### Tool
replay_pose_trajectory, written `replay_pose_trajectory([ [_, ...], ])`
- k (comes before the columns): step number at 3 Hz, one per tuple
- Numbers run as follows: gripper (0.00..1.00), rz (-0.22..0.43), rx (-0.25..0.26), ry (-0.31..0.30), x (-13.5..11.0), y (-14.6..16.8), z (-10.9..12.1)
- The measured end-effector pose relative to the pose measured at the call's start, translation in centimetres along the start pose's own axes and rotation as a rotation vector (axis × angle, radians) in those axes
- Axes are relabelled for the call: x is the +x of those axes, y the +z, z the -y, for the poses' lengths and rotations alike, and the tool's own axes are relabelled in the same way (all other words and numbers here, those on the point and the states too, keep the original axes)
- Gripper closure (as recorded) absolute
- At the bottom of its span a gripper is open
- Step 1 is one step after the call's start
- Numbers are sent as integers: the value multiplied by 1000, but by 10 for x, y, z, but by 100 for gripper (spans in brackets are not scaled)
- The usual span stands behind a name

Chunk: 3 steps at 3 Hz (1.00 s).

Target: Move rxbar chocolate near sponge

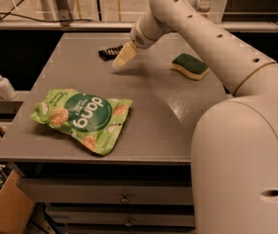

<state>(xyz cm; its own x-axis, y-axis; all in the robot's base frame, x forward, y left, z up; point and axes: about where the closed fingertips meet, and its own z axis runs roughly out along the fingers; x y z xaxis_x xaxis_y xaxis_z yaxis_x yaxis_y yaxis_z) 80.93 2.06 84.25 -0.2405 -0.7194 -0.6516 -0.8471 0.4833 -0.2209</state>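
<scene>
Now | pincer [118,62], state unclear, beside rxbar chocolate [109,52] near table edge [80,34] | sponge [189,65] well apart

There is a single view. It looks down at a slant from above the near edge of the tabletop [168,116] and faces across it toward the far edge and the railing beyond. The camera sits close to the robot's pale body [241,165], which fills the lower right of the view, nearer than the pincer [120,60]. The pincer hangs over the far part of the tabletop. The whole tabletop fits in, and so do the drawer fronts [124,196] on the camera's side of the pincer.
</scene>
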Motion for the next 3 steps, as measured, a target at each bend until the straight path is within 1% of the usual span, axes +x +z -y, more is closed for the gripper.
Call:
replay_pose_trajectory([
  [1, 0, 33, -4, 78, -7, 15, 3],
  [2, 0, 57, -12, 117, -16, 26, 2],
  [3, 18, 45, -16, 146, -16, 34, -1],
])
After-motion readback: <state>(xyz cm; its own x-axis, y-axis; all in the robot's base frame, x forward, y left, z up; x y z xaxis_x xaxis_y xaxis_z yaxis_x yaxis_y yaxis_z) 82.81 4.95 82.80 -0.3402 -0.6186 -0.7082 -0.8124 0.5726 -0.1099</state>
